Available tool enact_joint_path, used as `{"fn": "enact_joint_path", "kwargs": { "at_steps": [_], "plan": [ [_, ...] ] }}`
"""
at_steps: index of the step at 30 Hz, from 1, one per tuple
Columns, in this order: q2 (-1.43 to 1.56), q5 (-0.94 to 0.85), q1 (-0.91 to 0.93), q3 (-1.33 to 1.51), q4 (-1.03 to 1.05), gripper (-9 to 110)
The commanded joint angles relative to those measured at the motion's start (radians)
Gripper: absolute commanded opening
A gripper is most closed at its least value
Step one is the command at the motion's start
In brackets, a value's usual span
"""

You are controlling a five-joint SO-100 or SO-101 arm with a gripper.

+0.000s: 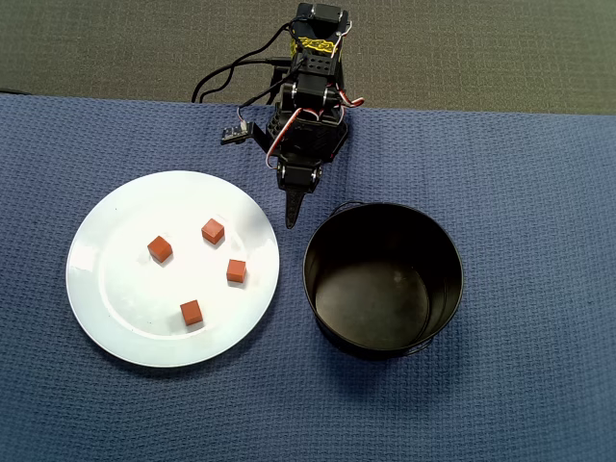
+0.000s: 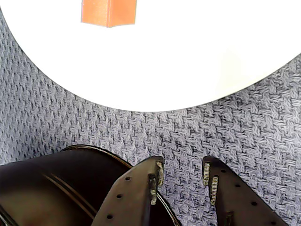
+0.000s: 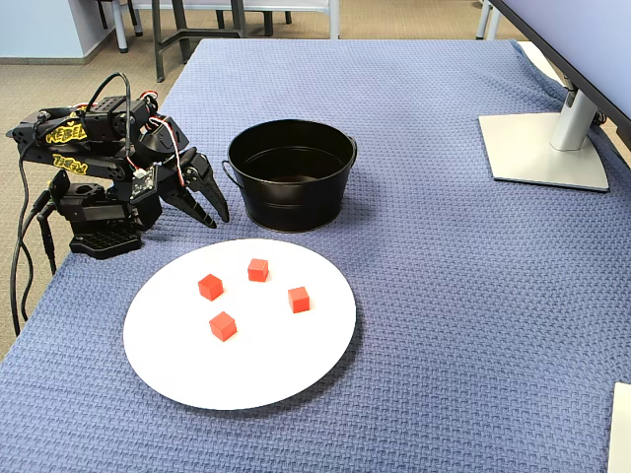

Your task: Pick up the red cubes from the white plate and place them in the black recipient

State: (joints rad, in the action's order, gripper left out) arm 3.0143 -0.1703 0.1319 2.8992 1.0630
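Note:
Several small red cubes (image 1: 213,231) (image 3: 258,269) lie spread apart on the white plate (image 1: 125,318) (image 3: 246,374). The black recipient (image 1: 375,289) (image 3: 291,192) stands beside the plate, with no cube inside it. My gripper (image 1: 292,217) (image 3: 213,221) hangs low over the cloth between plate and pot, near the arm's base. In the wrist view the gripper (image 2: 182,172) is open with only cloth between its fingers. That view shows one cube (image 2: 109,12) at the top on the plate (image 2: 188,56), and the pot's wall (image 2: 56,188) at lower left.
A blue woven cloth (image 1: 520,192) covers the table. The arm's base (image 3: 94,222) and its cables sit at the table's edge. A monitor stand (image 3: 542,148) rests at the far right in the fixed view, and a white object (image 3: 621,424) shows at the bottom right corner.

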Motion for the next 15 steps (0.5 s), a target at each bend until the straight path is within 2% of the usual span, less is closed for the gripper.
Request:
{"fn": "enact_joint_path", "kwargs": {
  "at_steps": [1, 15],
  "plan": [
    [-0.175, -0.149, 0.167, -0.132, -0.031, 9],
    [-0.181, -0.164, 0.199, -0.156, -0.043, 8]
  ]
}}
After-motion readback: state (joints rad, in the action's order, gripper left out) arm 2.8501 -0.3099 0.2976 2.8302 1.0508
